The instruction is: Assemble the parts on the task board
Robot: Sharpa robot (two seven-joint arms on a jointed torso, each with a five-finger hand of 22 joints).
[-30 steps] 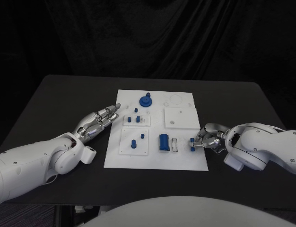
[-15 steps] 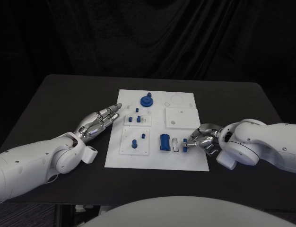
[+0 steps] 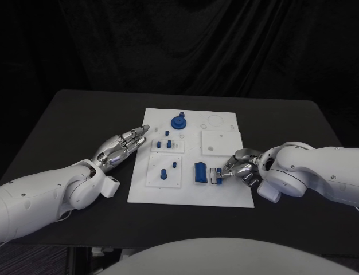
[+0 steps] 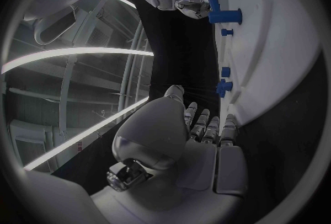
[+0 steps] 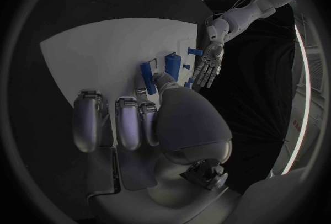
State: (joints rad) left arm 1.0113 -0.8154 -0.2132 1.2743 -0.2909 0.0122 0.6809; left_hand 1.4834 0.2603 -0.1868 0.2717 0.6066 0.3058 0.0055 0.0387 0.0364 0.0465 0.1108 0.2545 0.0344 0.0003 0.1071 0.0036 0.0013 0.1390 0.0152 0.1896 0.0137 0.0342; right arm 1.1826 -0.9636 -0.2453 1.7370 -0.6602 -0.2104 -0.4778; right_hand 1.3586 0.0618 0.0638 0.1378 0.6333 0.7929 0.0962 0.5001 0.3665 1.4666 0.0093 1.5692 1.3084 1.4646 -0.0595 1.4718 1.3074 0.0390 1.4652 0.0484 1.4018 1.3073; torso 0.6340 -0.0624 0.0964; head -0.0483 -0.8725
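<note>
Two hands in play: right hand [image 3: 239, 167] pinching a small blue part [image 3: 215, 173] over the near right of the task board [image 3: 229, 197], just beside the upright blue block [image 3: 199, 172]. Probably seating that part now; lining it up squarely and pressing down next. Left hand [image 3: 121, 147] hovering released, fingers straight and apart, above the table [image 3: 63, 126] at the board's left edge. Crowding the route: the block itself; pegs [image 3: 167, 137] and round knob [image 3: 179, 122] well apart, farther back.
</note>
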